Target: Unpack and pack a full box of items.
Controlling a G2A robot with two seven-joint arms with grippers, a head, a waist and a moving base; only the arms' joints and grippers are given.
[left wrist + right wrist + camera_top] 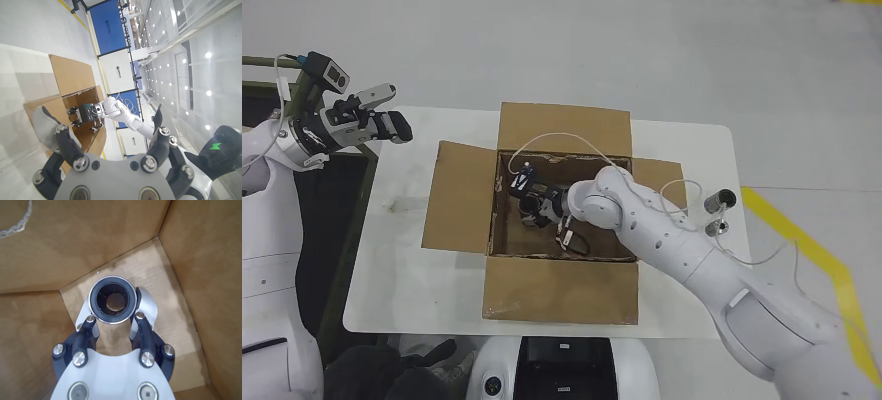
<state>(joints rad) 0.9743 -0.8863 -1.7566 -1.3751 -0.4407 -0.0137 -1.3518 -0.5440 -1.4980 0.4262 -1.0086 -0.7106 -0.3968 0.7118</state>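
1. The right hand [113, 302] pinches a short black cylindrical sleeve with a bright metal rim [113, 317] between its two pale fingers. It is low inside the open brown cardboard box [552, 290] at the centre of the top view; whether the sleeve touches the box floor I cannot tell. The grip bears on a round, smooth-looking wall, so the sleeve could twist or slip out if the squeeze is light or off-centre.
2. The sleeve sits near a corner where two box walls meet; a lift that drifts sideways could scrape sleeve or finger on the cardboard and knock the part loose.
3. Nothing pins the box to the white counter [402, 270]. The left hand [392, 125], spread wide and empty, hangs at the upper left of the top view, well apart from the box; any snag would likely drag the box along.
4. The right arm crosses the box's right-hand flap, so a steep raise could catch the flap edge; the thin white cable [562, 140] looping over the far flap might also snag.
5. Two small dark cylindrical parts [725, 197] stand on the counter at the right of the frame, near the arm; a wide swing could topple them, and a round part laid on its side may roll off.
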